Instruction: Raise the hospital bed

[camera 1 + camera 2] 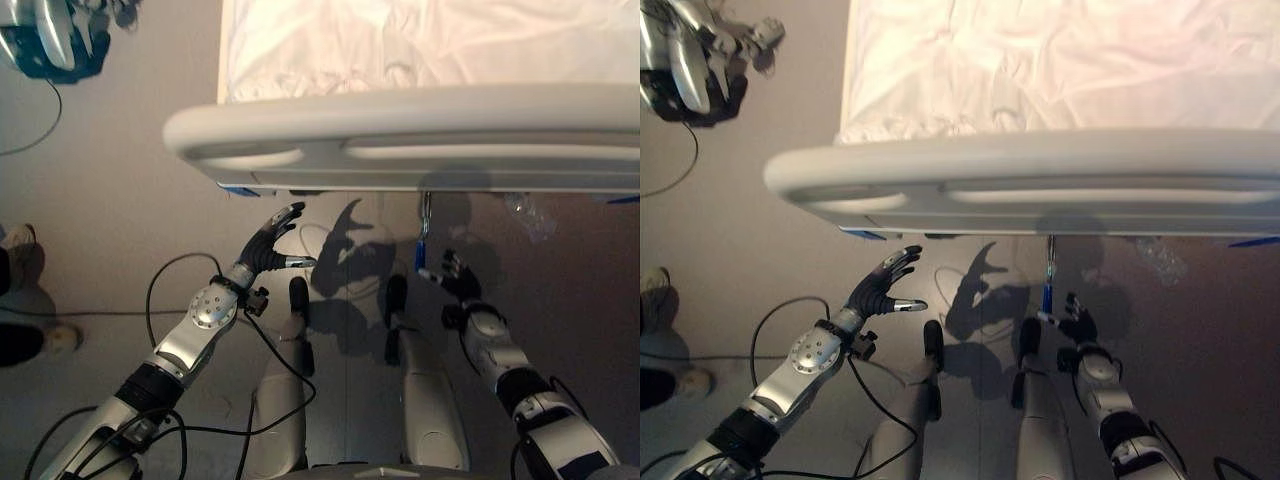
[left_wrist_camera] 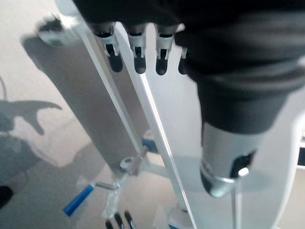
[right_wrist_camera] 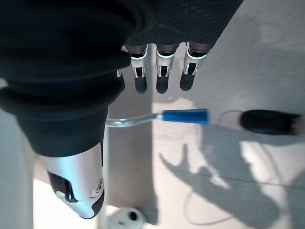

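- Grey floor (image 1: 110,190): occupies the ground around the scene, with cast shadows at centre.
- Person's shoes (image 1: 20,250): at 9 o'clock on the floor, one light shoe above, a second (image 1: 55,340) just below it.
- Another robot's hand (image 1: 695,60): at 10 o'clock, silver fingers over a dark body, above the floor.
- Clear plastic wrapper (image 1: 525,215): at 3 o'clock, crumpled on the floor.

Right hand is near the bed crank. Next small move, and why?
Probably ease the right hand forward and curl its fingers round the crank's blue handle. The fingers are straight and the handle lies just past their tips, ungrasped, hanging below the footboard. The left hand is open, off to the side.
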You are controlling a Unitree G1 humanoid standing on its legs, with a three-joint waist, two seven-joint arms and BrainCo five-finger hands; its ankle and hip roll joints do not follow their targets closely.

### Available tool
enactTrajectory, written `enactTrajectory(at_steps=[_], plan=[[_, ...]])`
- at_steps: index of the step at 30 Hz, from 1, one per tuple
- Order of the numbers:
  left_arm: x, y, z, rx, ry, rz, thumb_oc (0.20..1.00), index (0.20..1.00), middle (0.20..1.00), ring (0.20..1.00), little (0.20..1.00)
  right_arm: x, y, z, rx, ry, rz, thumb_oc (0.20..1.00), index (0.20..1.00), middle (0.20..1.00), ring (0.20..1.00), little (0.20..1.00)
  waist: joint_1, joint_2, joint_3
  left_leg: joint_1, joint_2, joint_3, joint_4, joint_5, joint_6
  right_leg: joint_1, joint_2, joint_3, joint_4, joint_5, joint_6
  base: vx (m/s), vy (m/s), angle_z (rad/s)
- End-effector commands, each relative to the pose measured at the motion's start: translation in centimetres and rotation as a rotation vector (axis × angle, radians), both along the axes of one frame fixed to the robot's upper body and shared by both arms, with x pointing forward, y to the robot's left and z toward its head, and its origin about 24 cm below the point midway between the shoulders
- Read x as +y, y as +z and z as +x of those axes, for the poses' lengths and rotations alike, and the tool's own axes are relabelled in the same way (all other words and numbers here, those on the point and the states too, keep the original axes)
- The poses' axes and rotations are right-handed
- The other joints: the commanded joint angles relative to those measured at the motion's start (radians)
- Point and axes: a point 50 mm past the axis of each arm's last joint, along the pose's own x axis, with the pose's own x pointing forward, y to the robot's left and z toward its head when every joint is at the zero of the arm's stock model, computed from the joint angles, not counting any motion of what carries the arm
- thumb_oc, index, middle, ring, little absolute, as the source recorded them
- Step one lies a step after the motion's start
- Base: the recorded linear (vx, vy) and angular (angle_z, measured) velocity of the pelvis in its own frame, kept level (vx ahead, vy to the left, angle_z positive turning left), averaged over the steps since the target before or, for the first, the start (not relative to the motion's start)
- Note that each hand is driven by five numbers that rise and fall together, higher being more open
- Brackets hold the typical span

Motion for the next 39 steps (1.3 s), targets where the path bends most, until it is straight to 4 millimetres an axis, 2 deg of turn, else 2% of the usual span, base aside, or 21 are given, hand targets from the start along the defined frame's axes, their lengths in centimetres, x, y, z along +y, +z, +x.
enactTrajectory(at_steps=[1,2,4,6,10,19,27,32,36,37,38,39], plan=[[-0.6,3.0,-1.4,-0.139,-0.067,-0.057,1.0,1.0,1.0,1.0,1.0,-0.4,2.2,-0.2,-0.133,-0.016,-0.018,1.0,1.0,1.0,1.0,1.0,-0.014,-0.01,-0.018,-0.075,-0.029,-0.005,0.096,-0.047,0.028,-0.045,0.002,0.011,-0.012,0.037,0.056,-0.05,0.003,0.0],[-0.6,3.7,-1.6,-0.165,-0.076,-0.059,1.0,1.0,1.0,1.0,1.0,0.0,3.0,0.2,-0.166,-0.007,-0.018,1.0,1.0,1.0,1.0,1.0,-0.013,-0.006,-0.018,-0.102,-0.029,-0.005,0.105,-0.047,0.028,-0.069,0.0,0.013,-0.006,0.038,0.056,0.0,0.0,0.0],[-0.6,4.4,-1.6,-0.192,-0.083,-0.059,1.0,1.0,1.0,1.0,1.0,0.2,3.4,0.5,-0.178,-0.006,-0.016,1.0,1.0,1.0,1.0,1.0,-0.012,-0.005,-0.018,-0.123,-0.029,-0.005,0.112,-0.048,0.027,-0.093,-0.001,0.015,0.002,0.037,0.055,0.0,0.0,0.0],[-0.8,6.3,-2.1,-0.268,-0.101,-0.079,1.0,1.0,1.0,1.0,1.0,0.6,4.3,1.3,-0.204,-0.03,0.003,1.0,1.0,1.0,1.0,1.0,-0.008,0.001,-0.018,-0.181,-0.03,-0.004,0.133,-0.052,0.028,-0.147,-0.002,0.021,0.017,0.04,0.054,-0.02,0.006,0.01],[-1.6,8.5,-3.0,-0.352,-0.151,-0.113,1.0,1.0,1.0,1.0,1.0,1.3,4.8,2.2,-0.199,-0.036,0.021,1.0,1.0,1.0,1.0,1.0,-0.003,0.002,-0.018,-0.251,-0.033,-0.004,0.167,-0.062,0.028,-0.213,-0.003,0.022,0.042,0.04,0.052,0.0,0.0,0.0],[-2.6,11.8,-4.9,-0.478,-0.234,-0.173,1.0,1.0,1.0,1.0,1.0,0.2,5.4,4.2,-0.136,-0.099,0.084,1.0,1.0,1.0,1.0,1.0,0.007,0.001,-0.018,-0.351,-0.037,-0.009,0.204,-0.073,0.024,-0.306,-0.006,0.024,0.069,0.039,0.048,-0.01,0.002,0.02],[-3.3,13.4,-5.7,-0.536,-0.285,-0.219,1.0,1.0,1.0,1.0,1.0,-1.0,4.6,5.3,0.008,-0.141,0.051,1.0,1.0,1.0,1.0,1.0,0.022,0.007,-0.018,-0.433,-0.037,-0.009,0.227,-0.075,0.025,-0.382,-0.01,0.023,0.092,0.037,0.049,0.0,0.001,0.01],[-3.5,14.7,-6.0,-0.58,-0.322,-0.229,1.0,1.0,1.0,1.0,1.0,-0.9,5.3,6.0,0.028,-0.132,0.037,1.0,1.0,1.0,1.0,1.0,0.032,0.01,-0.018,-0.472,-0.036,-0.009,0.241,-0.078,0.023,-0.422,-0.012,0.025,0.108,0.033,0.048,0.0,0.0,0.0],[-3.7,14.8,-6.2,-0.581,-0.338,-0.241,1.0,1.0,1.0,1.0,1.0,-1.2,5.5,6.0,0.037,-0.14,0.029,1.0,1.0,1.0,1.0,1.0,0.039,0.012,-0.018,-0.488,-0.038,-0.01,0.25,-0.08,0.024,-0.435,-0.014,0.024,0.115,0.031,0.049,0.02,0.005,0.01],[-4.0,14.5,-6.2,-0.569,-0.348,-0.242,1.0,1.0,1.0,1.0,1.0,-2.0,5.5,6.0,0.058,-0.16,0.001,1.0,1.0,1.0,1.0,1.0,0.051,0.021,-0.018,-0.483,-0.041,-0.018,0.262,-0.106,0.023,-0.431,-0.017,0.024,0.136,0.005,0.058,0.03,0.027,0.04],[-4.2,14.8,-6.3,-0.584,-0.352,-0.24,1.0,1.0,1.0,1.0,1.0,-2.3,6.1,6.2,0.051,-0.165,-0.012,1.0,1.0,1.0,1.0,1.0,0.054,0.027,-0.018,-0.51,-0.041,-0.014,0.259,-0.082,0.028,-0.456,-0.019,0.016,0.129,0.027,0.052,0.09,0.03,0.04],[-4.3,14.7,-6.3,-0.579,-0.357,-0.247,1.0,1.0,1.0,1.0,1.0,-2.5,5.7,6.0,0.075,-0.164,-0.029,1.0,1.0,1.0,1.0,1.0,0.06,0.03,-0.018,-0.486,-0.041,-0.019,0.266,-0.115,0.024,-0.437,-0.018,0.021,0.144,-0.004,0.061,0.0,0.0,0.0]])
